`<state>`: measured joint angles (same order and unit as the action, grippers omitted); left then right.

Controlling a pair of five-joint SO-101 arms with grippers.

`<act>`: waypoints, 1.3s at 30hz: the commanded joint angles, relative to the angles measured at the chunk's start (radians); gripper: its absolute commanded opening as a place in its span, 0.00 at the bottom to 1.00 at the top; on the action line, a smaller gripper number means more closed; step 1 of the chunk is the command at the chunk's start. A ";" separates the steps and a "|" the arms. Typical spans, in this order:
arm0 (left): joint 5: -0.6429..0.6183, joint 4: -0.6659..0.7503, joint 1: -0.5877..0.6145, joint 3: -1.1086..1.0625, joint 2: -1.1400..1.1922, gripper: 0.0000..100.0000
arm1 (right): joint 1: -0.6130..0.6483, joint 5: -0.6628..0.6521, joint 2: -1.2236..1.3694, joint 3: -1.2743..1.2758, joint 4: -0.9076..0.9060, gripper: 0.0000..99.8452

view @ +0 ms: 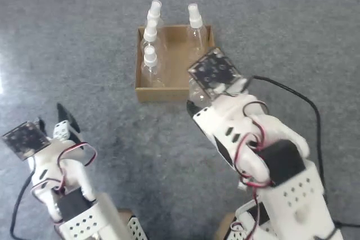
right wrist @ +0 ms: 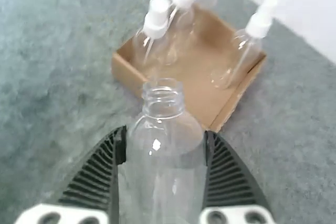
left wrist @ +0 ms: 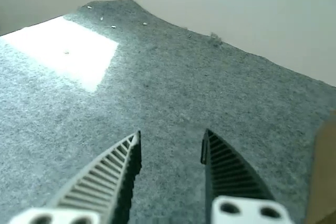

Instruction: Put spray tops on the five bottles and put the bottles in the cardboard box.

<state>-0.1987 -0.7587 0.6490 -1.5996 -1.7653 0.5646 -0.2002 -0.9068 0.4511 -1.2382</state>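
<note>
The right gripper [right wrist: 165,139] is clamped on a clear bottle [right wrist: 161,169], one finger on each side of its body, and the threaded neck is still bare (the one bottle of the five without a spray top). From above, this bottle hangs over the front right corner of the box [view: 160,94]; whether it touches the cardboard cannot be told, since the arm covers most of it. Three capped bottles [view: 151,37] stand in a row along the box's left wall, and a fourth capped bottle [view: 195,23] stands at its far right corner, all upright. The left gripper [left wrist: 171,135] sits well apart at the near left, its fingers partly open over bare mat with nothing between them.
</note>
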 commanded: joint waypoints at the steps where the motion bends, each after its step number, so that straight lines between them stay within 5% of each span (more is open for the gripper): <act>1: 0.011 0.026 -0.106 0.001 -0.012 0.18 | -0.035 0.052 -0.094 -0.052 0.024 0.02; 15: 0.181 -0.089 -0.463 0.031 -0.006 0.24 | -0.145 0.137 -0.226 -0.052 0.041 0.02; 26: 0.287 -0.319 -0.809 0.114 -0.005 0.25 | -0.194 0.169 -0.295 -0.051 0.045 0.02; 39: 0.299 -0.379 -0.973 0.117 -0.003 0.31 | -0.361 0.316 -0.409 0.153 0.318 0.02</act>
<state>0.0913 -1.1316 -0.2777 -1.5413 -1.7683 0.2194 0.0944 -1.2720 0.5616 -1.0234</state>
